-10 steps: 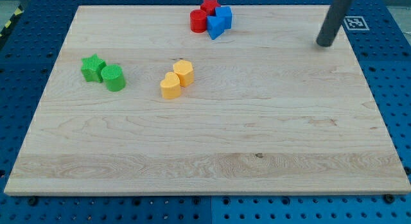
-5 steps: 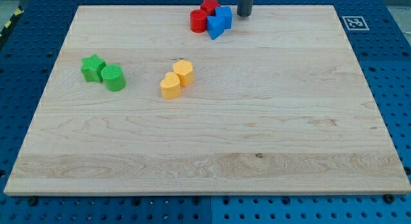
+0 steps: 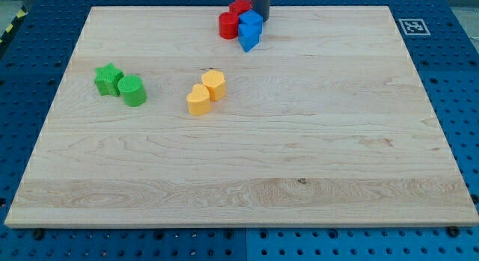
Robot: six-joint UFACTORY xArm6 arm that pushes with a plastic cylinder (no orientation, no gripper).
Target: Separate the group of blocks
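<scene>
A tight group of blocks sits at the view's top middle: a red cylinder (image 3: 227,25), a red star (image 3: 240,7) behind it, a blue cube (image 3: 251,22) and a blue triangular block (image 3: 248,40). My tip (image 3: 263,18) stands at the top edge, touching the blue cube's right side. Two green blocks lie at the view's left, a star (image 3: 108,78) and a cylinder (image 3: 132,90), touching each other. Two yellow blocks lie left of centre, a heart (image 3: 198,99) and a hexagon (image 3: 214,84), touching each other.
The wooden board (image 3: 299,141) lies on a blue perforated table. A black-and-white marker tag (image 3: 415,26) sits by the board's top right corner.
My tip has moved from the top right leftward to the red and blue group. The blue cube and the other blocks of that group have shifted slightly left.
</scene>
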